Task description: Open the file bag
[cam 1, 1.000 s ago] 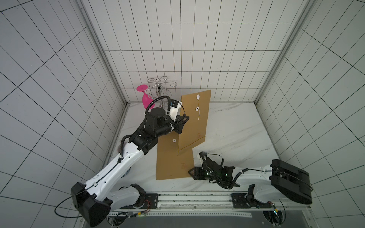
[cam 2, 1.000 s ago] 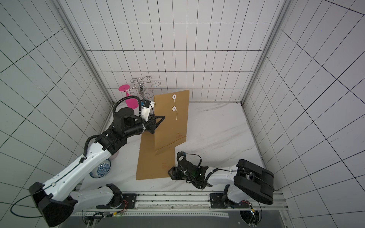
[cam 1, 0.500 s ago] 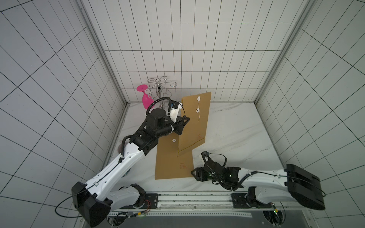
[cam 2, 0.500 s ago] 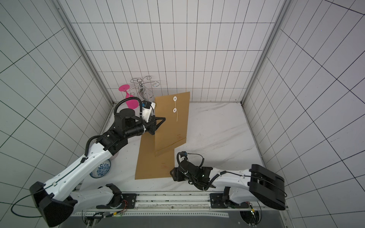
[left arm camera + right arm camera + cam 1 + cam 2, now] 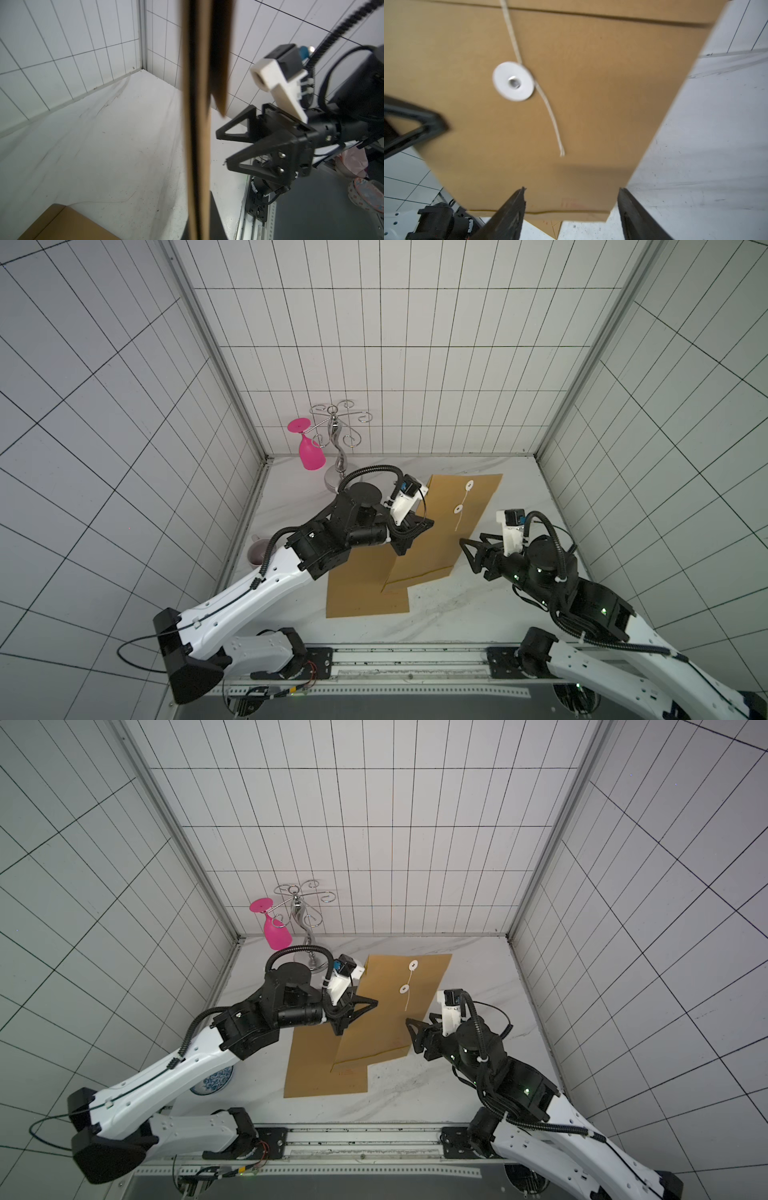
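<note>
The file bag (image 5: 444, 531) (image 5: 390, 1011) is a brown envelope held up off the table and tilted. Two white discs (image 5: 459, 509) sit on its face, and a white string (image 5: 550, 112) runs past the lower disc (image 5: 513, 81) and ends loose. My left gripper (image 5: 415, 531) (image 5: 357, 1011) is shut on the bag's left edge; the left wrist view shows the bag (image 5: 197, 124) edge-on. My right gripper (image 5: 469, 556) (image 5: 413, 1036) (image 5: 571, 207) hovers open just right of the bag's lower part, apart from it.
A second brown envelope (image 5: 365, 593) lies flat on the table under the lifted bag. A metal rack (image 5: 338, 439) with a hanging pink glass (image 5: 309, 450) stands at the back left. A mug (image 5: 257, 558) and a blue-patterned plate (image 5: 214, 1081) sit by the left wall.
My right arm has risen from the table's front to the bag's right side, its jaws a little wider. The left gripper has carried the bag toward the table's front and to the right.
</note>
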